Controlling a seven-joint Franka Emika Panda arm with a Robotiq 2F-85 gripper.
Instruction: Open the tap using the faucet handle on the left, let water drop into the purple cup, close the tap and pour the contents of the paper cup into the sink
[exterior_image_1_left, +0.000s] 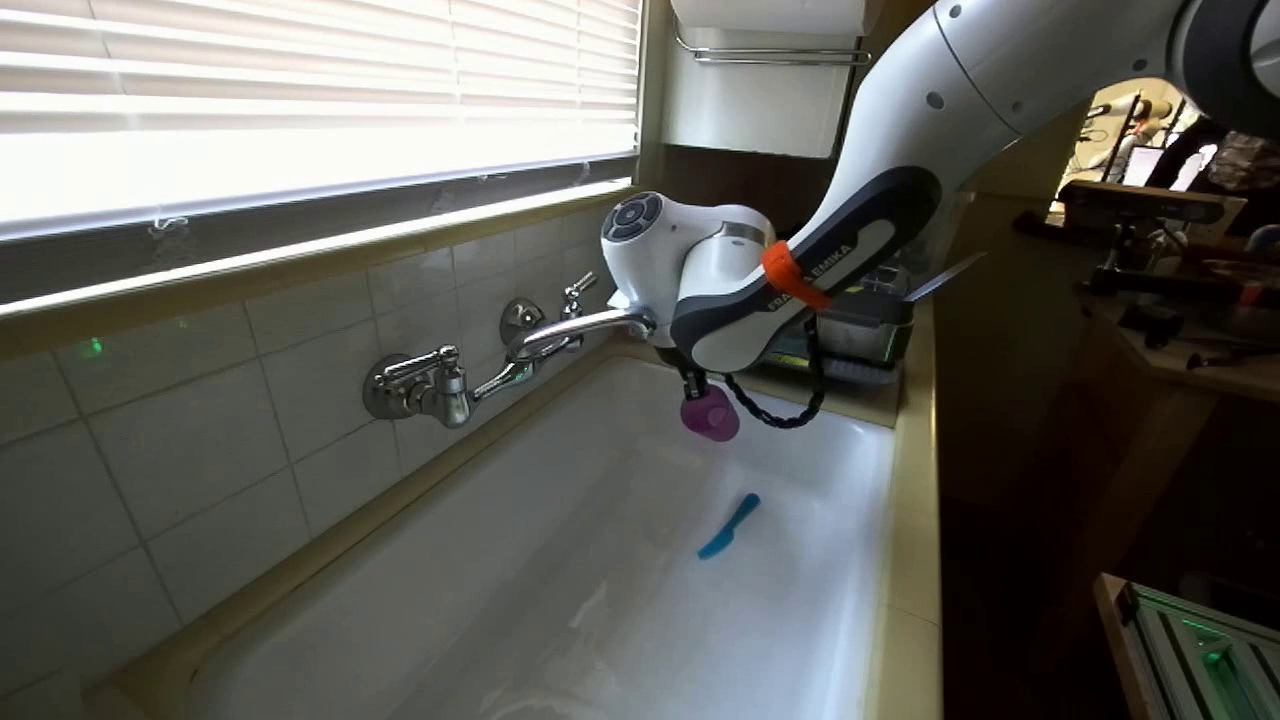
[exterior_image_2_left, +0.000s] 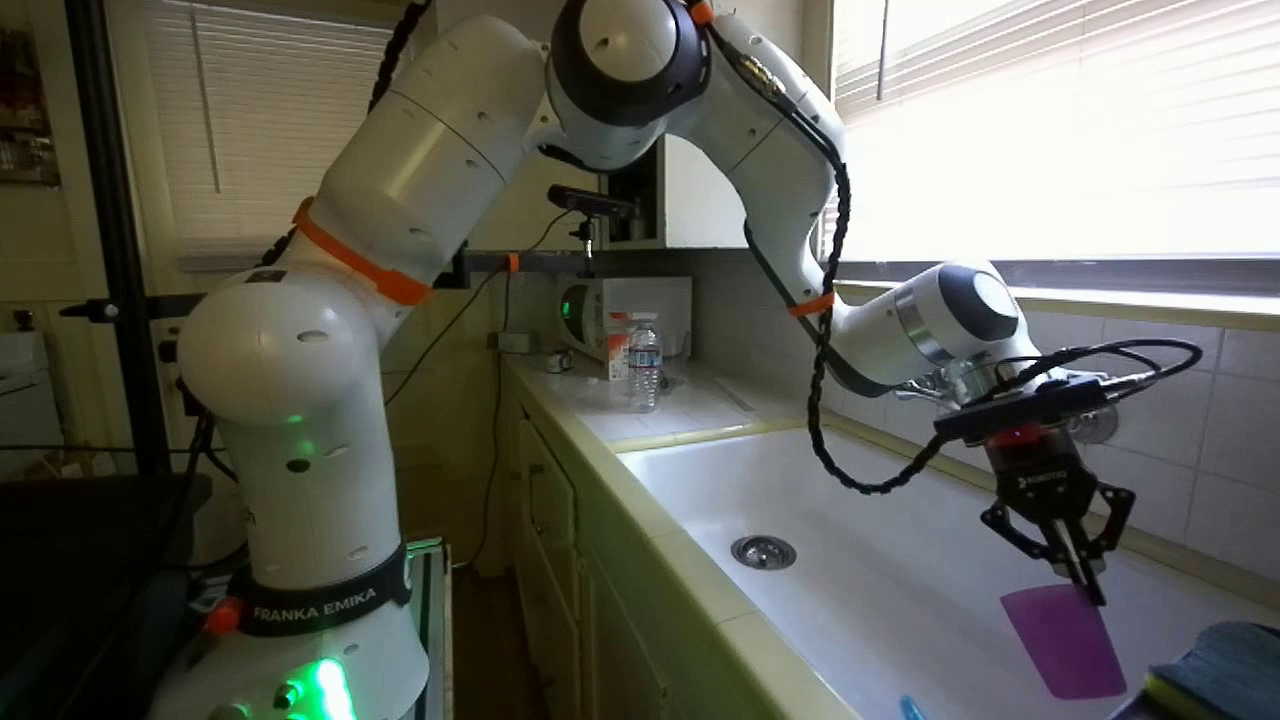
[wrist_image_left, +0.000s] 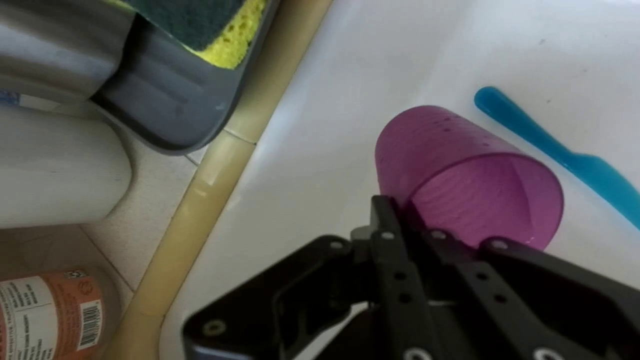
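At near right in an exterior view, pinches the purple cup (exterior_image_2_left: 1065, 645) by its rim in the gripper (exterior_image_2_left: 1088, 592), tilted over the sink (exterior_image_2_left: 890, 570). Looks plain, tapered, faintly specked. At near left, reads "FRANKA EMIKA" on the arm's base (exterior_image_2_left: 300, 635); farther, shows a bottle (exterior_image_2_left: 643, 390) with an illegible label (exterior_image_2_left: 646, 357).

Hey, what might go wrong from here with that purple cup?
The gripper appears to pinch the tilted purple cup by one side, so it might twist or slip. The black cable looping over the sink could get splashed. The blue knife in there might get bumped if the cup lowers.
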